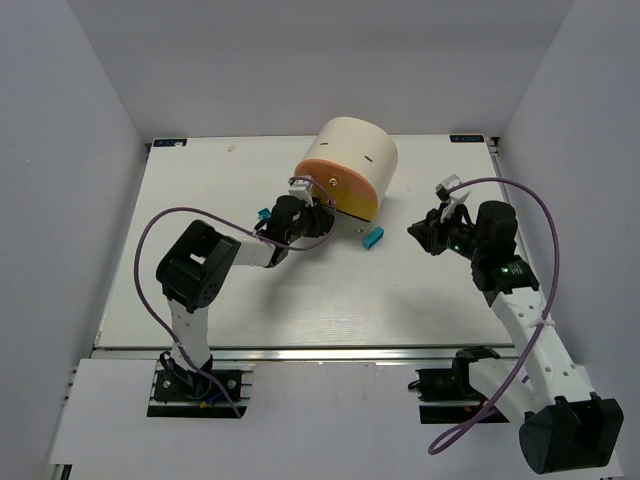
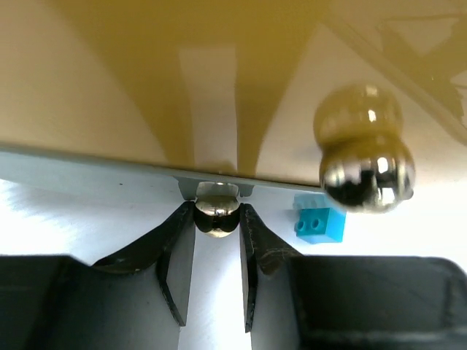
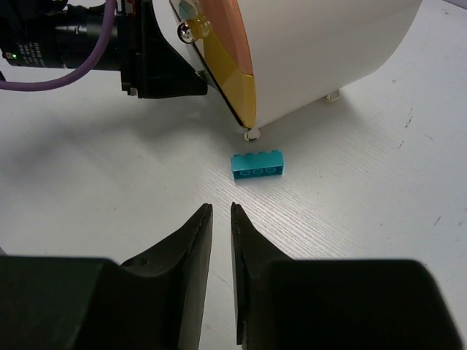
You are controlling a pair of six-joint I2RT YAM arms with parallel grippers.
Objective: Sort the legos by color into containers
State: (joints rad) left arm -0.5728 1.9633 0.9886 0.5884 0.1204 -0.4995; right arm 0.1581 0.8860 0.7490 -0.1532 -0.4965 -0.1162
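The cream drum (image 1: 352,152) lies at the table's back middle, its banded front facing me. My left gripper (image 1: 316,204) is at that front, shut on a small round metal knob (image 2: 217,210) at the front's low edge. A second, larger-looking knob (image 2: 367,176) is to its right. One teal brick (image 1: 372,238) lies on the table before the drum and shows in the right wrist view (image 3: 256,165). Another teal brick (image 1: 264,214) lies left of the left gripper. My right gripper (image 1: 420,232) hovers right of the first brick, nearly closed and empty (image 3: 221,210). No green bricks show.
White walls enclose the table (image 1: 200,290) on the left, back and right. The left arm's purple cable (image 1: 150,240) loops over the table's left part. The left wrist body (image 3: 157,58) stands close against the drum's front (image 3: 233,73).
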